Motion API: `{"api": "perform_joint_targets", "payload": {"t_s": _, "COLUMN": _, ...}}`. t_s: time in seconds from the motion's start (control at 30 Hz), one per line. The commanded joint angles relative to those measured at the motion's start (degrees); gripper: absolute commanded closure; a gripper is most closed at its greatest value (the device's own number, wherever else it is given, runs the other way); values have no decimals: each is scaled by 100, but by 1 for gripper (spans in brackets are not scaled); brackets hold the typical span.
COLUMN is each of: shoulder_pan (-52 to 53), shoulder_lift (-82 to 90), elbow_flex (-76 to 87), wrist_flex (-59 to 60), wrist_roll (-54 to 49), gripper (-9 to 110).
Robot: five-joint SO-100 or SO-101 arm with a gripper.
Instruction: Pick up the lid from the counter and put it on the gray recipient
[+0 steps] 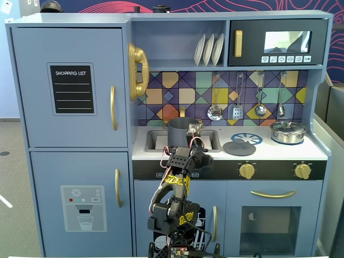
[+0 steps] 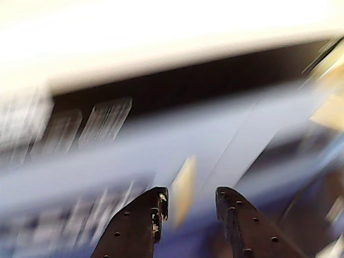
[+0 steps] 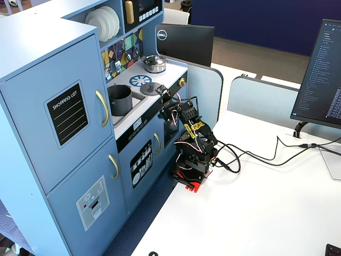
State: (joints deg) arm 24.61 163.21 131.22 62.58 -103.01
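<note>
1. a big blue toy kitchen stands against the white table where the robot arm sits.
2. the dark gray round lid with a small knob in the middle lies flat on the white counter of the kitchen. in a fixed view from the side it lies beside the blue and white burner ring.
3. the dark gray round toy pot with small side handles stands upright in the sink, left of the lid in the front fixed view. the pot is open on top. the lid and the pot do not touch.
4. a small shiny silver pot with its own lid stands on the counter at the right.
5. the black robot arm with yellow stickers stands low in front of the kitchen.
6. the black two-finger gripper is up near the front edge of the counter, between the pot and the lid in the front fixed view. its jaws are spread apart with nothing between them. the wrist view is very blurry.
7. three white plates stand on the shelf above.
</note>
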Motion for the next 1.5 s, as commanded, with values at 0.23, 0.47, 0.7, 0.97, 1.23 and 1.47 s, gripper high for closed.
{"api": "perform_joint_targets", "payload": {"t_s": 0.23, "shoulder_pan": 932, "shoulder_lift": -413, "elbow_flex": -229, "wrist_flex": -2145, "wrist_roll": 396, "gripper": 101}}
{"api": "perform_joint_targets", "payload": {"t_s": 0.47, "shoulder_pan": 1125, "shoulder_lift": -1134, "elbow_flex": 519, "wrist_flex": -4939, "wrist_roll": 738, "gripper": 97}}
{"api": "perform_joint_targets", "payload": {"t_s": 0.7, "shoulder_pan": 1301, "shoulder_lift": -1854, "elbow_flex": 879, "wrist_flex": -6434, "wrist_roll": 1116, "gripper": 74}}
{"api": "perform_joint_targets", "payload": {"t_s": 0.97, "shoulder_pan": 1336, "shoulder_lift": -2531, "elbow_flex": 817, "wrist_flex": -7119, "wrist_roll": 1187, "gripper": 68}}
{"api": "perform_joint_targets", "payload": {"t_s": 1.23, "shoulder_pan": 1230, "shoulder_lift": -3472, "elbow_flex": 246, "wrist_flex": -7444, "wrist_roll": 1178, "gripper": 70}}
{"api": "perform_joint_targets", "payload": {"t_s": 1.47, "shoulder_pan": 1187, "shoulder_lift": -4069, "elbow_flex": -167, "wrist_flex": -7576, "wrist_roll": 1187, "gripper": 71}}
